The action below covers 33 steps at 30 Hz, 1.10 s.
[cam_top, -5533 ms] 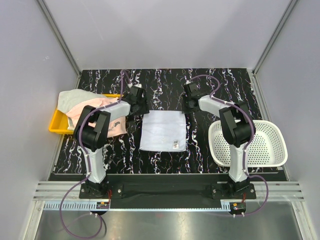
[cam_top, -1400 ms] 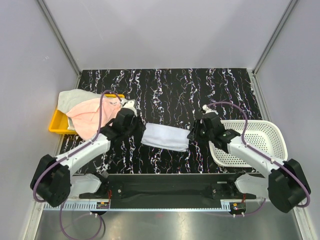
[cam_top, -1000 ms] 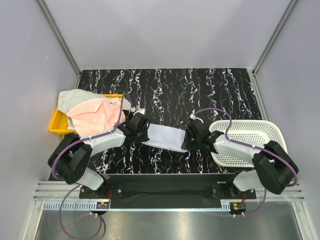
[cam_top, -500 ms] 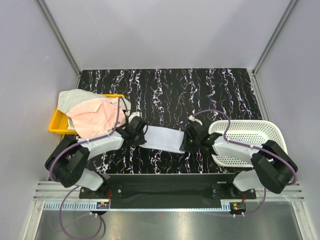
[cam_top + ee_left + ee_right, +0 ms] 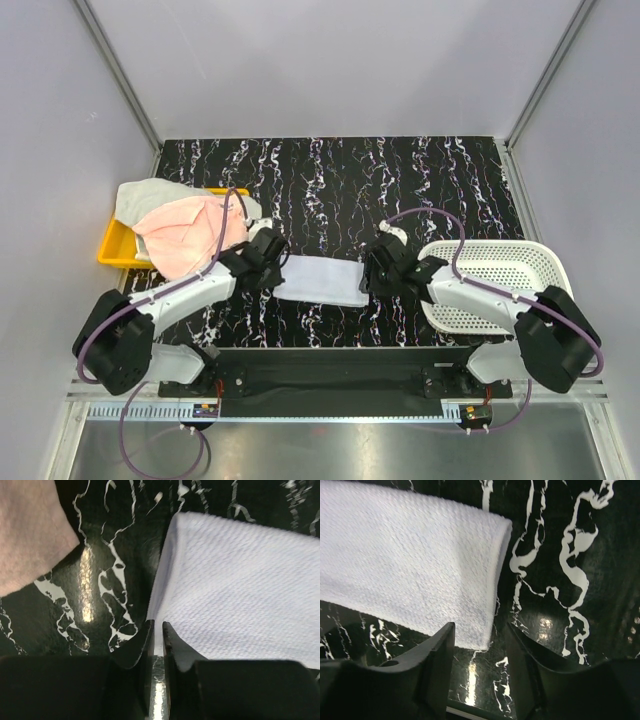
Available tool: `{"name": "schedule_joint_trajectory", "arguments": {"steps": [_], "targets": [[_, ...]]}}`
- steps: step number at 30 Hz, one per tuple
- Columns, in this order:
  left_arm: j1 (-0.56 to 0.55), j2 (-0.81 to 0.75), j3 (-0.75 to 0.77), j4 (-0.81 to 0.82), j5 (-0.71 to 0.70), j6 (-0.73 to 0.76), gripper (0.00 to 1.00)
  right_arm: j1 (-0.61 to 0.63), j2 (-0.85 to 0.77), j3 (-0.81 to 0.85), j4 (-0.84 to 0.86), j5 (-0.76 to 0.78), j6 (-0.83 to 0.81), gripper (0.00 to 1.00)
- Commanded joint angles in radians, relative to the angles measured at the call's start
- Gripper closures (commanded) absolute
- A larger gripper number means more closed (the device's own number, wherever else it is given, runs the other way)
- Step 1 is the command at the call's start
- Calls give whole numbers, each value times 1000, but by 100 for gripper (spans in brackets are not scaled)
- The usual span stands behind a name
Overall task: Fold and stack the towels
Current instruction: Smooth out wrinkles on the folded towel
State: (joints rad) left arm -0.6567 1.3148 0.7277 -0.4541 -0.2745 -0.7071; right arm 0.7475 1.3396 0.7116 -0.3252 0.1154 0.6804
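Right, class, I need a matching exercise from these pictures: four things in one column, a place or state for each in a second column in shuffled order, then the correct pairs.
Column one
1. folded white towel
2. pink towel
3. mesh basket
4. right pincer

Column two
A. jaws standing apart
B. at the right edge of the table
C. heaped on the yellow tray at the left
D. lying flat at the table's middle

Pairs: 1-D, 2-C, 3-B, 4-A
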Motion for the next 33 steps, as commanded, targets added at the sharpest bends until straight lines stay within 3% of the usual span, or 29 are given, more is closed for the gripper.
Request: {"name": "schedule_joint_trajectory", "arguments": {"steps": [1, 5, 11, 20, 24, 26, 29, 33], "targets": [[-15, -31, 88, -8, -17, 35, 83, -14, 21, 57, 23, 30, -8, 46], [-32, -26, 118, -14, 3, 47, 84, -23, 113, 92, 52, 17, -4, 37], [-38, -69, 113, -23, 29, 57, 83, -23, 191, 91, 80, 12, 31, 35], [-60, -77, 81, 40, 87, 38, 83, -11, 293, 95, 106, 4, 57, 48], [-75, -55, 79, 81, 109, 26, 81, -7, 302, 92, 106, 9, 57, 63], [-83, -37, 82, 91, 118, 20, 81, -5, 305, 94, 94, 18, 57, 82], [-90, -19, 84, 117, 139, 8, 79, -4, 300, 98, 63, 36, 48, 99], [-122, 27, 82, 198, 192, -11, 71, -4, 277, 92, 49, 49, 44, 100]]}}
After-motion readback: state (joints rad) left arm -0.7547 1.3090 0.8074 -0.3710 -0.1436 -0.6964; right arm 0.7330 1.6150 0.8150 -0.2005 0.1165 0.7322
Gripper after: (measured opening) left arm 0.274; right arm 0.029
